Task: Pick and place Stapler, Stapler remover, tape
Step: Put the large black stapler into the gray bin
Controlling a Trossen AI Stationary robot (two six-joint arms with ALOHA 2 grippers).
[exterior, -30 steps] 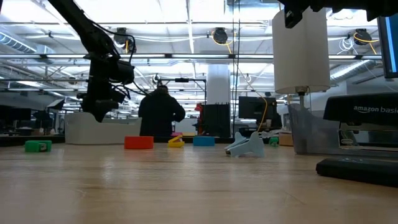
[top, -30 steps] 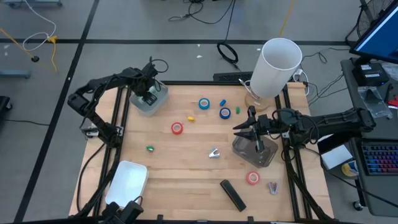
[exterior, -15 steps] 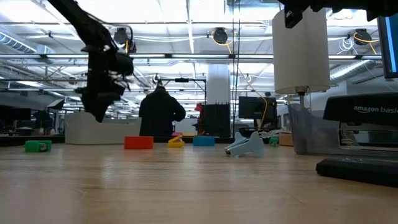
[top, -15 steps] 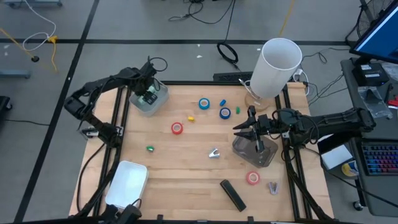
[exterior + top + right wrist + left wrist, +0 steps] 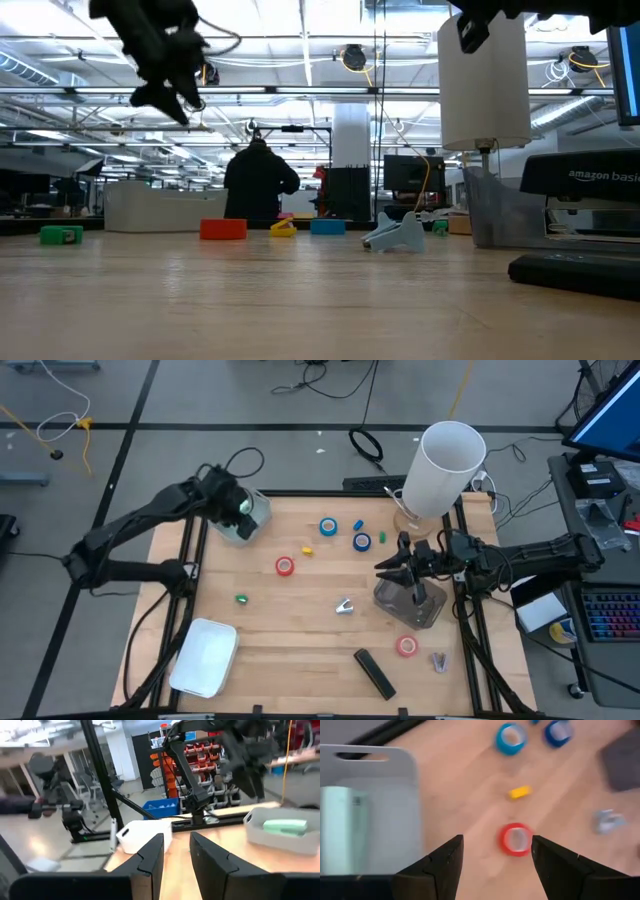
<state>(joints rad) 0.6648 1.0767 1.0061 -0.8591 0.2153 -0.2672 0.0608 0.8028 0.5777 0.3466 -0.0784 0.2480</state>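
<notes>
Wooden table (image 5: 300, 620), "amazon basics" stapler (image 5: 585, 185), green stapler (image 5: 284, 826) in grey bin (image 5: 252, 520), left gripper (image 5: 495, 857) open above bin, right gripper (image 5: 175, 851) open, empty.

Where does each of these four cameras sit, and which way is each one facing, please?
High view: overhead, straight down on the table; both arms show.
Low view: table height, level toward the room; the left gripper hangs high.
Left wrist view: above the table, looking down past its own jaws, open, at the red tape roll.
Right wrist view: across the table past the right gripper, open, toward the grey bin.
Shared: that red roll appears in the high, low and left wrist views.
</notes>
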